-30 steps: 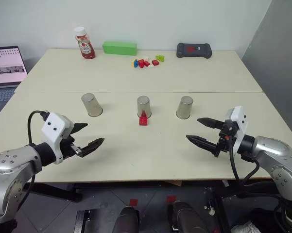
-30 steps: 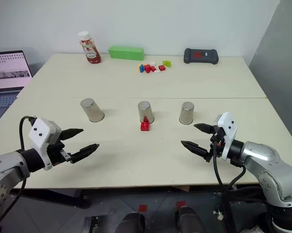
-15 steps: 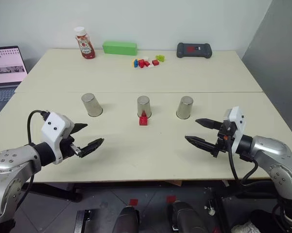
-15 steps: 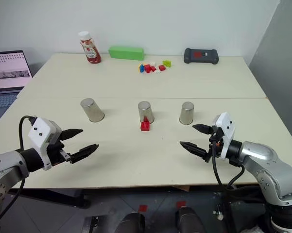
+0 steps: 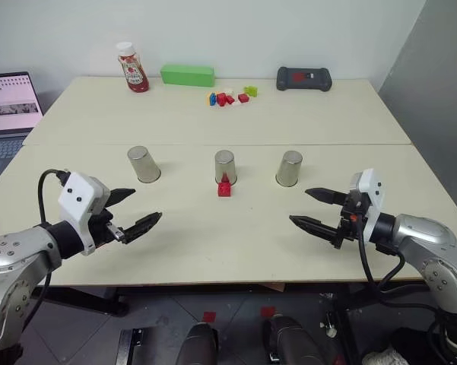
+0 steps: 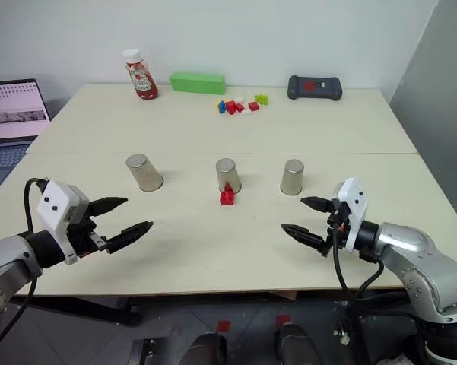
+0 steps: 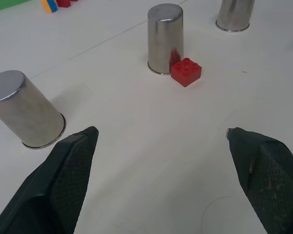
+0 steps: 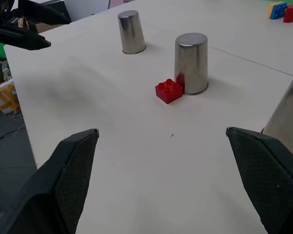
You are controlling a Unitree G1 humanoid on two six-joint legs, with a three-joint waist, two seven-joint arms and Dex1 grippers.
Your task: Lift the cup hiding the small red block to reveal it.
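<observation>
Left eye view: we count three upturned silver cups on the table (image 5: 213, 243), and the small red block (image 5: 224, 188) sits uncovered, touching the near side of the middle cup (image 5: 225, 166). Our left gripper (image 5: 133, 211) and right gripper (image 5: 313, 207) each hang empty, fingers spread wide apart.

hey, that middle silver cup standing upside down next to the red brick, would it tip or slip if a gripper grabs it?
The middle cup looks like thin shiny metal, so probably light and rigid, and somewhat slippery. It stands mouth-down, which likely keeps it steady, though a push near its top could topple it. The red brick sits against its base and would probably slide if the cup is nudged.
</observation>
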